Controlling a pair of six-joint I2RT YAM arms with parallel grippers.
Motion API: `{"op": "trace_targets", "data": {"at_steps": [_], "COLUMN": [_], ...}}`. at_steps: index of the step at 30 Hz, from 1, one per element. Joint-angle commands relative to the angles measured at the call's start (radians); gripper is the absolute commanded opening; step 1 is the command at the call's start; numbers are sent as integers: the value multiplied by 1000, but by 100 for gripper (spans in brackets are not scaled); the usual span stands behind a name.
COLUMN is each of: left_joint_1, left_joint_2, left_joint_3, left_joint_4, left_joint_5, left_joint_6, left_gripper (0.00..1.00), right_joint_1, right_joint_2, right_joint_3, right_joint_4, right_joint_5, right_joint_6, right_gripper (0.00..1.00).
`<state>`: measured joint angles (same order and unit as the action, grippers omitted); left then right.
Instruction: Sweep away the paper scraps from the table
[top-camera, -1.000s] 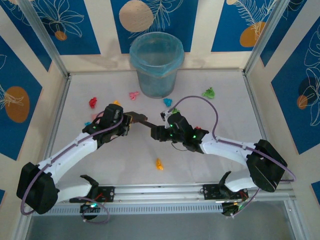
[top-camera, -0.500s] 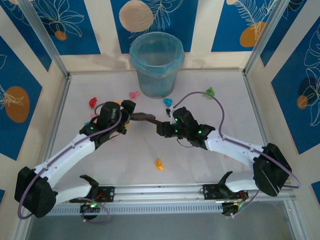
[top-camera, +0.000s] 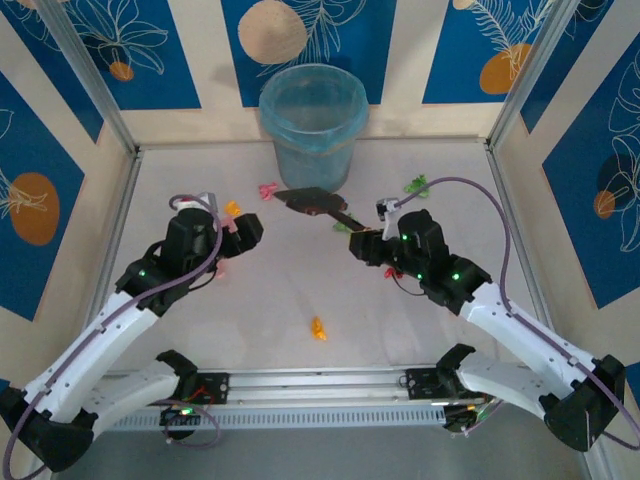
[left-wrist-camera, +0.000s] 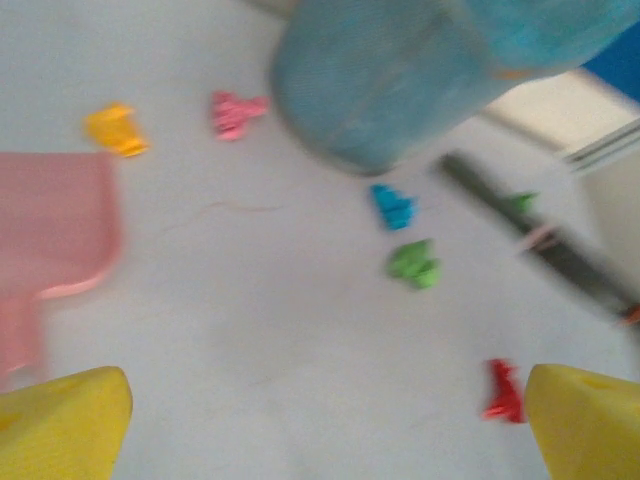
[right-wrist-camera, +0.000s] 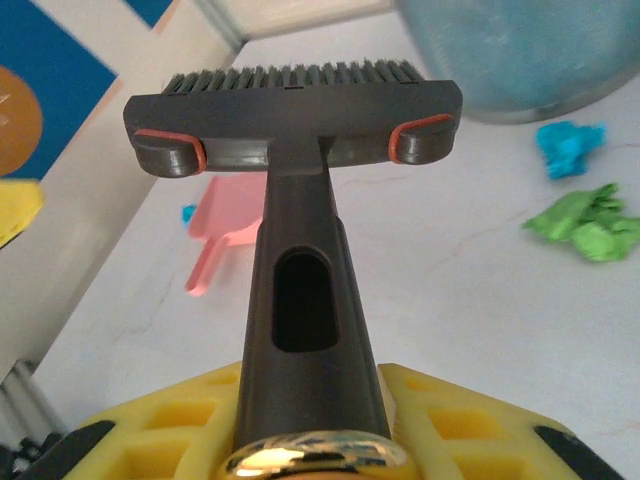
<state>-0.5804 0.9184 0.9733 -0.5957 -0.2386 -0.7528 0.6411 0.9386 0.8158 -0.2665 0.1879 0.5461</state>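
My right gripper is shut on the handle of a dark brush. The brush head is held well above the table, in front of the bin. My left gripper is open over bare table, nothing between its yellow fingertips. Paper scraps lie about: pink, orange, cyan, green, red, another green and a lone orange.
A blue translucent bin stands at the back middle of the table. A pink dustpan lies flat on the left, beside my left gripper. Aluminium rails edge the table.
My left gripper opened, let go of the brush and drew back to the left. My right arm carried the brush right and toward the bin.
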Motion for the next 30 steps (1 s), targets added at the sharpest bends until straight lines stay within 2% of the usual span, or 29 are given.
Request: {"op": "trace_targets", "data": {"at_steps": [1,8,12,16,21,28,30], "left_joint_1": [-6,13,76,185,252,289,288], "left_joint_2": [64,190,197,251,335,534,572], "left_joint_3": [31,-40,-105,-144,-148,-72,-69], "left_joint_4": [-283,-364,-271,-179,-63,-22,-3], "left_joint_5": [-152,-190,-78,68,182,99,78], "left_joint_6": [61,2,12,17,22,29,37], "left_gripper": [100,100,100,100,97,91,86], "right_joint_1": [-37,-49,-50,-50,-52,-51,-52], "right_joint_2": [-27,-110,-150,-154,-160,-162,-166], "right_joint_3": [-37,-144,-184,-173,-178,-174,-180], "right_joint_4": [-34,33,44,19,24,11,16], "right_joint_5": [54,108,101,87,83,70,65], "right_joint_6": [-27,-4,16,23,28,35,37], "right_gripper": [0,0,0,0,0,0,0]}}
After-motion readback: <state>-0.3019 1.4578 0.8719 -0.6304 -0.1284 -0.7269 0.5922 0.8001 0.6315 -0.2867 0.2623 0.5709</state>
